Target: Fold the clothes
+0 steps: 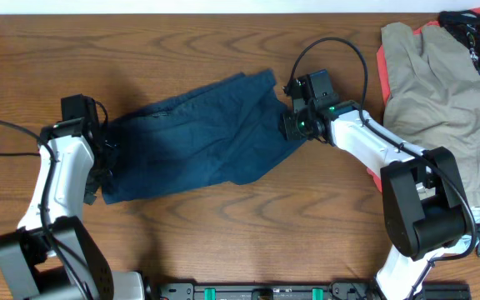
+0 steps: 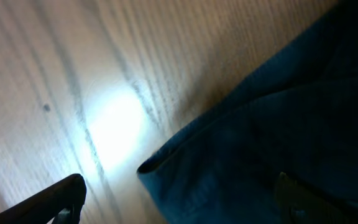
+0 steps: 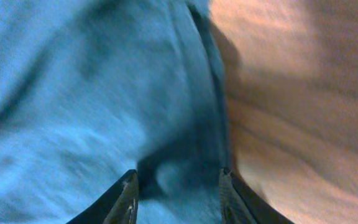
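Corner of navy garment (image 2: 272, 124) on wood table (image 2: 55, 56) — glare (image 2: 117, 124) beside; left gripper (image 2: 179, 186) spread wide.

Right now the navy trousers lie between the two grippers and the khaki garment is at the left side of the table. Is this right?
Not quite. The overhead view shows the khaki garment at the right side of the table, not left. The navy trousers do lie between the left gripper and right gripper.

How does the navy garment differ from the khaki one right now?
Colour: the navy garment is dark blue, the khaki garment tan.
Place: the navy garment lies in the middle of the table; the khaki garment sits at the right edge, over a red-orange garment.
Handling: the left hand and right hand are at the navy garment's ends; neither is near the khaki garment.
Both lie wrinkled.
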Robot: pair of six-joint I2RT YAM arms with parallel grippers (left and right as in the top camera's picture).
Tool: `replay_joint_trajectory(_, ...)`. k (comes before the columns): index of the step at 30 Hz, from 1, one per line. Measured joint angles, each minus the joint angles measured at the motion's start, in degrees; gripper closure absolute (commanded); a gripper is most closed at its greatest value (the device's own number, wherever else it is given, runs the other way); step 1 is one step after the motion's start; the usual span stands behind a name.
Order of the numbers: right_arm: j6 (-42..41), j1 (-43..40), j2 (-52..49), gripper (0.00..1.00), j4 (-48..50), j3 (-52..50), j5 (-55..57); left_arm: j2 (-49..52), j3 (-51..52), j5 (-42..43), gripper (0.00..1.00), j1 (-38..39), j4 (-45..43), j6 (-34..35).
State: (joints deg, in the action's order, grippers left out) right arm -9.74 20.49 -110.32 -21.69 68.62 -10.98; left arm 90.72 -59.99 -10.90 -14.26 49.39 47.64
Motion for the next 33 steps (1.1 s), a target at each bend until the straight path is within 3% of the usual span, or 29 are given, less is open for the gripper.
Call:
replay_joint_trajectory(5, 1.11, 0.00, 0.00, 0.53, -4.98, 0.00, 4.46, 3.63, 0.33, 1.53, 0.02, 0.00, -4.59, -5.68)
replay_joint_trajectory(14, 1.55, 0.00, 0.00, 0.63, -8.92, 0.00, 6.84, 12.70, 0.35, 9.79, 0.01, 0.00, -12.35, -15.45)
replay_joint_trajectory(16, 1.75, 0.00, 0.00, 0.66, -9.62, 0.00, 6.99, 13.11, 0.09, 10.56, 0.08, -0.22, -12.41, -16.15)
replay_joint_trajectory(18, 1.73, 0.00, 0.00, 0.69, -10.36, 0.00, 6.99, 13.55, -0.20, 11.45, 0.21, -0.37, -12.39, -16.50)
replay_joint_trajectory(24, -0.24, -0.72, 0.00, 0.73, -10.91, 0.00, 6.95, 14.36, -1.07, 14.12, 0.91, 0.15, -12.63, -18.18)
replay_joint_trajectory(25, -0.98, -1.14, 0.02, 0.73, -10.91, 0.00, 6.95, 14.36, -1.09, 14.67, 0.94, 0.17, -12.61, -18.86)
replay_joint_trajectory(33, -3.65, -5.14, 4.39, 0.84, -11.08, 0.57, 5.90, 14.36, -1.84, 16.85, 0.94, 0.17, -9.55, -22.58)
